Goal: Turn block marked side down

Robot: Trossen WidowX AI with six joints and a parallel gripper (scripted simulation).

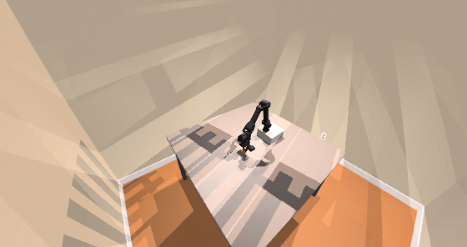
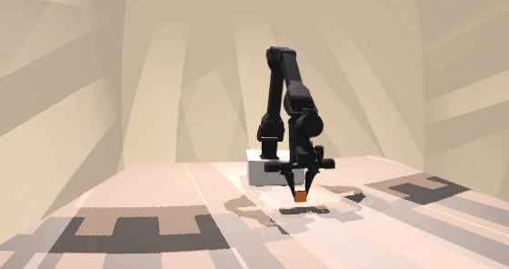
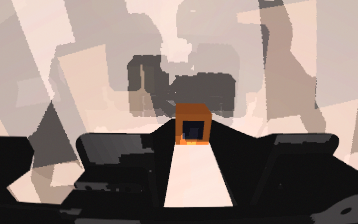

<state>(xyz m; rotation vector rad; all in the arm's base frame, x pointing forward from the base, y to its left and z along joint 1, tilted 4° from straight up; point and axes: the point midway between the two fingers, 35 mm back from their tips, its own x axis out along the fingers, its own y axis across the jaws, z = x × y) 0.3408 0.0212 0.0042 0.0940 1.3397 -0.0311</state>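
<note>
The small orange block (image 1: 244, 151) (image 2: 300, 196) (image 3: 193, 111) is between the fingertips of my gripper (image 2: 300, 192) (image 3: 190, 123), which is shut on it. The fingers point down, and the exterior view shows the block a little above the table (image 1: 208, 179) (image 2: 364, 250). In the wrist view the dark square mark (image 3: 193, 130) is on the block's side that faces the wrist camera, the upper side. The block's underside is hidden.
The arm's white base box (image 1: 268, 134) (image 2: 273, 174) stands on the table behind the gripper. Dark and light shadow patches lie across the table top. A wall rises behind the table.
</note>
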